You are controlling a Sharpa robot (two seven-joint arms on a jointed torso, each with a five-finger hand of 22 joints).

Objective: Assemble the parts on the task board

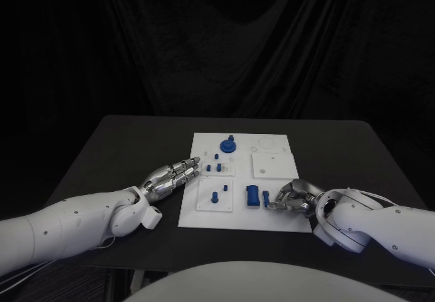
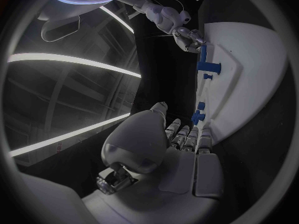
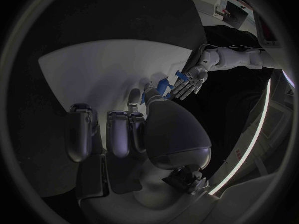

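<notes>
The white task board (image 1: 272, 217) lies in the middle of the black table. Standing on it are a round blue part (image 1: 229, 145), small blue pegs (image 1: 217, 167) and a blue block (image 1: 253, 195). My right hand (image 1: 295, 196) sits at the board's near right edge, fingers curled in and pinching a small upright blue part (image 1: 266, 199). The left wrist view shows that right hand (image 2: 186, 36) at the top of the part (image 2: 202, 59). My left hand (image 1: 172, 177) hovers with its fingers stretched out, tips at the board's left edge, and holds nothing.
A raised white square plate (image 1: 272, 165) and a ring outline (image 1: 268, 144) take up the board's far right. Bare black table (image 1: 127, 151) surrounds the board, and a dark curtain hangs behind it.
</notes>
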